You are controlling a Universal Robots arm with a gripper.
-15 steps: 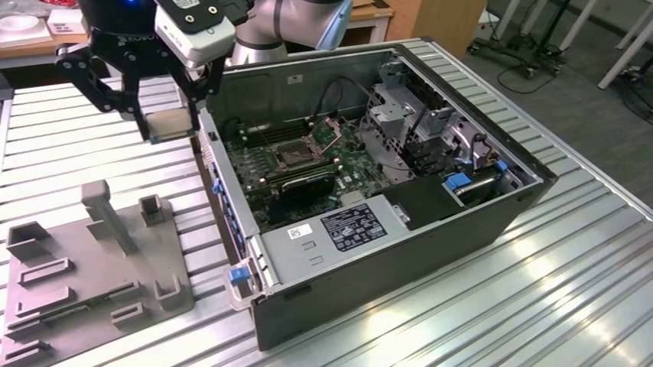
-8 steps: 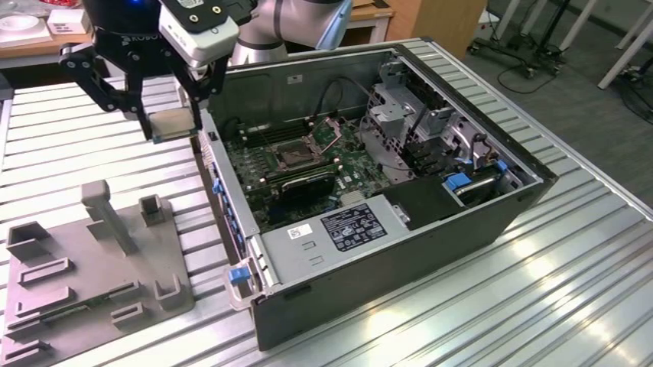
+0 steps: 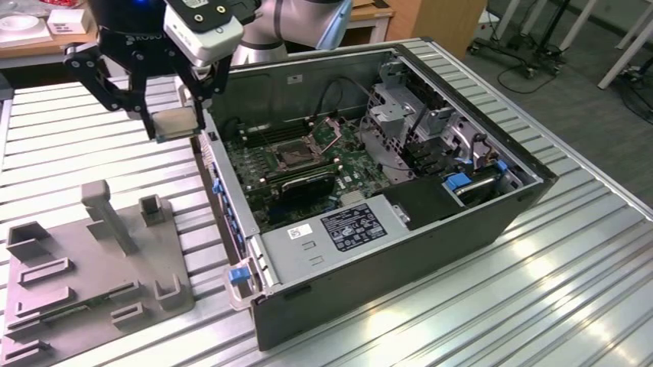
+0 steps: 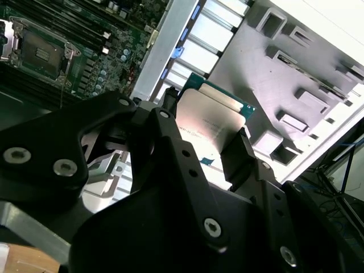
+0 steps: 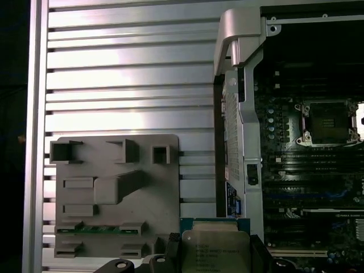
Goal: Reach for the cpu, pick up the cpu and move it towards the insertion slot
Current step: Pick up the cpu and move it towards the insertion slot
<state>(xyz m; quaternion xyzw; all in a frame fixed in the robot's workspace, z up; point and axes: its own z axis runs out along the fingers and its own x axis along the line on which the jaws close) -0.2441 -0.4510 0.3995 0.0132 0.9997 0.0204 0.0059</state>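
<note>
The cpu (image 3: 174, 122) is off the counter and clamped in the hand (image 3: 171, 122), which grips it by two opposite edges. In both wrist views the chip's silvery top (image 4: 209, 116) faces the camera between the dark fingers (image 4: 242, 153), its green edge visible. Reach and pick-up therefore appear complete.

Taking the computer case (image 3: 408, 229) as landmark: the cpu hangs just outside the case's open side wall, above the slatted metal counter (image 3: 82, 145), between the case and the grey plastic tray (image 3: 92, 283). In the first wrist view the chip (image 5: 216, 247) sits beside the tray (image 5: 114, 193) and over the case's edge line, not yet over the motherboard.

The insertion slot (image 3: 292, 155) lies inside the case, on the green board, with a silver frame and dark centre. It is uncovered and empty in both wrist views (image 5: 329, 122) (image 4: 41, 54). The cpu is well apart from it.

Judgement: two of three steps are done; the transfer toward the slot is at an early stage, with the case wall still to be crossed.
</note>
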